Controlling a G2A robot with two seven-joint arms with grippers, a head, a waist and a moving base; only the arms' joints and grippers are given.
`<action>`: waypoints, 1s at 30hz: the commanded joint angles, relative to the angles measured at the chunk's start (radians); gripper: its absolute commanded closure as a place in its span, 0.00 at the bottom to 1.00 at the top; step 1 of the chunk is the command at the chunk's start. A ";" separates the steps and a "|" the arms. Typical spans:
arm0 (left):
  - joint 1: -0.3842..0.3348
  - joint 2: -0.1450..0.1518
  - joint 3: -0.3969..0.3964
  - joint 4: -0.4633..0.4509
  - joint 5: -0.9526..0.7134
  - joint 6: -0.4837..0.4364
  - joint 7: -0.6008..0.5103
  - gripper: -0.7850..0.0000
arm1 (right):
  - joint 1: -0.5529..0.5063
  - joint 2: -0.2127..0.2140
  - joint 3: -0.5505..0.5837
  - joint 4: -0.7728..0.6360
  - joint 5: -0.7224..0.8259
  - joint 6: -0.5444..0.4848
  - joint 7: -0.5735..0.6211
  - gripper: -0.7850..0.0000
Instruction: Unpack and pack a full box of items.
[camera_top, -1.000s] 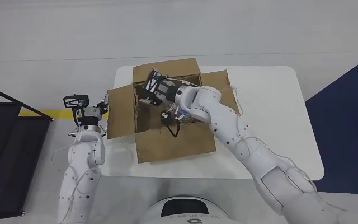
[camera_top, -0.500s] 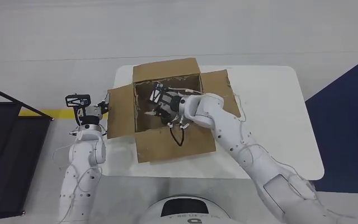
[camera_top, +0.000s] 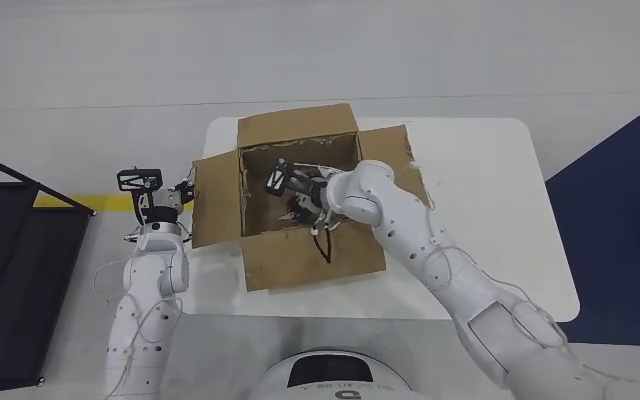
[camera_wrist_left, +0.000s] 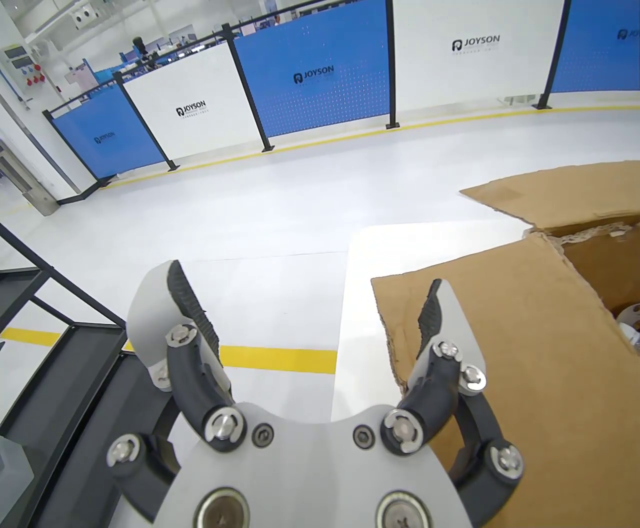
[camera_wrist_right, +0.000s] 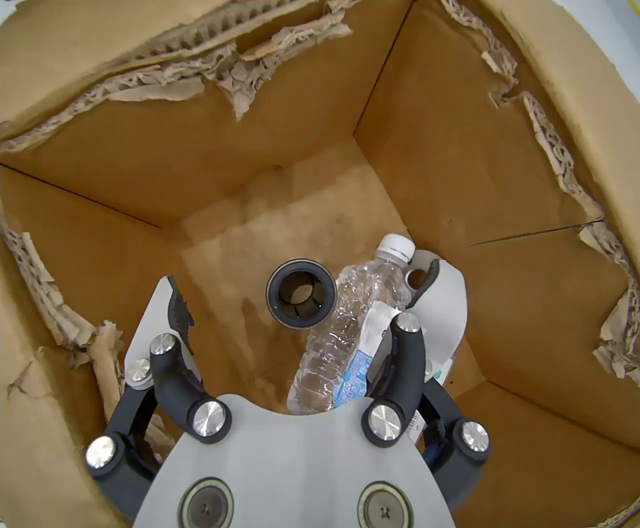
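The bottom end of the bottle (camera_wrist_right: 350, 310) is hidden behind the right tool (camera_wrist_right: 303, 284), and a white thing (camera_wrist_right: 419, 260) next to it peeks out from behind one finger (camera_wrist_right: 447, 300), too little to tell what it is. From above, the right arm (camera_top: 400, 215) covers the inside of the box (camera_top: 297, 127) from the middle toward 3 o'clock.

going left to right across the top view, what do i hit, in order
black rack → left tool, beside the table → cardboard box, left flap first → right tool, down inside the box → bare stretch of the white table
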 joint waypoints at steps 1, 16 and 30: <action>0.000 0.000 0.000 0.000 0.000 0.000 0.000 0.00 | 0.010 -0.005 -0.012 0.017 -0.005 0.022 0.013 0.18; 0.000 0.000 0.000 0.000 0.000 0.000 0.000 0.00 | 0.111 -0.065 -0.114 0.197 0.043 0.086 0.089 0.10; 0.000 0.000 0.000 0.000 0.000 0.000 0.000 0.00 | 0.170 -0.110 -0.164 0.329 0.068 0.079 0.064 0.55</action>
